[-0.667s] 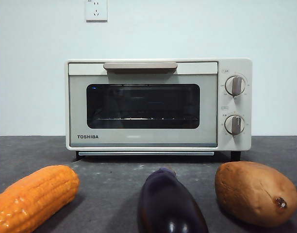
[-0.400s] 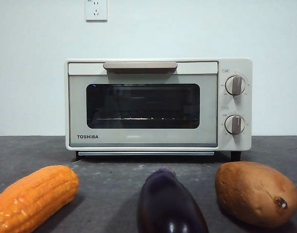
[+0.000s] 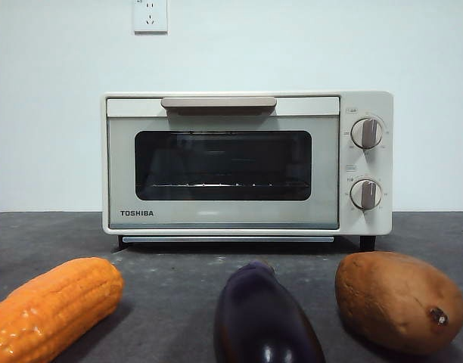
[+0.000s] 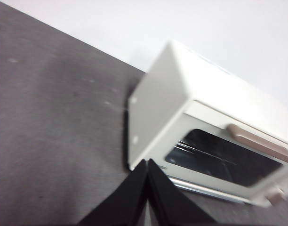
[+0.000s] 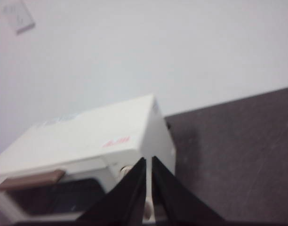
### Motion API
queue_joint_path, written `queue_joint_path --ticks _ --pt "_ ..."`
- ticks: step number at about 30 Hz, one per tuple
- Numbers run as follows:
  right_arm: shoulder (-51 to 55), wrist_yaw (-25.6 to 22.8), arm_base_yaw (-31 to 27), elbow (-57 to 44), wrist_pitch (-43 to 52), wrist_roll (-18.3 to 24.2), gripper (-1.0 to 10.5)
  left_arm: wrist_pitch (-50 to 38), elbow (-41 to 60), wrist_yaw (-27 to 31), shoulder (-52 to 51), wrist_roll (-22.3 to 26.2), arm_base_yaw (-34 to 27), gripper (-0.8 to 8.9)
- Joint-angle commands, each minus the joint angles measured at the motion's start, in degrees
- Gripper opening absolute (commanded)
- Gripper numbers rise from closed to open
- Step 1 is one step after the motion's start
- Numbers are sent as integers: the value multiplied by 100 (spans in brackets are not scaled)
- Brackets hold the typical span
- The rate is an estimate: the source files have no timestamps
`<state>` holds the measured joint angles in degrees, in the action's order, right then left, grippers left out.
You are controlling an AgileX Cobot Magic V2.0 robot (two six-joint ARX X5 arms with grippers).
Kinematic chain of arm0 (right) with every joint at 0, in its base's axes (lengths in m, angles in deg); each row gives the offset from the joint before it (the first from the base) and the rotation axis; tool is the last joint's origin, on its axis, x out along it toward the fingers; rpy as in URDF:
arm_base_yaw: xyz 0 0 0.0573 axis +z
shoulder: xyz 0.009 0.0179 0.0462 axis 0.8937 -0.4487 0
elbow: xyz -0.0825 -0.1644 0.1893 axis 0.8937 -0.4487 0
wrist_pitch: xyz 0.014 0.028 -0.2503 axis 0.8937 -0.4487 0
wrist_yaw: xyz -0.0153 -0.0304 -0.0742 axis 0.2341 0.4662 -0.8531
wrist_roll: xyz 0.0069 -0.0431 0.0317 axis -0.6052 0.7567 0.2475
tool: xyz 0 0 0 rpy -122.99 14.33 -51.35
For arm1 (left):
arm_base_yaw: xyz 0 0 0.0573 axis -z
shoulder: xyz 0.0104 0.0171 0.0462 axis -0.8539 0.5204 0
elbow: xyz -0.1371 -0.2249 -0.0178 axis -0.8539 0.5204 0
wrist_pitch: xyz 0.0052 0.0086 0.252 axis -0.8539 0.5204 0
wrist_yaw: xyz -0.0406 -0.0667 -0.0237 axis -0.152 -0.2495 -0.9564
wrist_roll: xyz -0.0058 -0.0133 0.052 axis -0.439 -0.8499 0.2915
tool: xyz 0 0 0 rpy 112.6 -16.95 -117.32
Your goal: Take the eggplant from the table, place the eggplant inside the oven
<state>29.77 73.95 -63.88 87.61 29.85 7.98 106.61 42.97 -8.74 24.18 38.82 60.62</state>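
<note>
Eggplant [image 3: 266, 324] cut off below

Front view: low, at bench [image 3: 178, 287] height, level, facing oven [image 3: 247, 162] door squarely; produce near lens. Left wrist view: raised, angled down toward oven [image 4: 181, 113] side and door corner. Right wrist view: raised, toward oven [image 5: 87, 136] top and opposite end. Shared by all three: oven, bench.

I'm seeing even, soft light up front, glare spots on the eggplant [image 3: 266, 321], faint shadow under the oven [image 3: 247, 162]; both wrist feeds look blurry and washed out.
</note>
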Motion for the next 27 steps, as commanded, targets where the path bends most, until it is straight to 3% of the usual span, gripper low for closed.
queue_joint_path --ticks 1,6,9,16,19,27 --pt "-431 330 -7 481 -350 212 3 190 -525 -389 520 503 -9 4" --pt "-1117 1255 -2 1141 -946 221 3 732 -1366 -933 1331 918 -9 4" --pt "-1537 2079 2 1484 -1202 219 20 994 -1808 -1172 1751 1134 -4 4" --pt "-2240 3727 68 1746 -1360 -164 257 1156 -2426 -1318 2352 1327 122 4" --pt "-2439 3873 271 1746 -1290 -608 352 1099 -2509 -1318 2470 1331 205 4" --pt "-2916 3652 1480 1753 -964 -1091 359 1115 -2533 -1314 2625 1364 409 4"
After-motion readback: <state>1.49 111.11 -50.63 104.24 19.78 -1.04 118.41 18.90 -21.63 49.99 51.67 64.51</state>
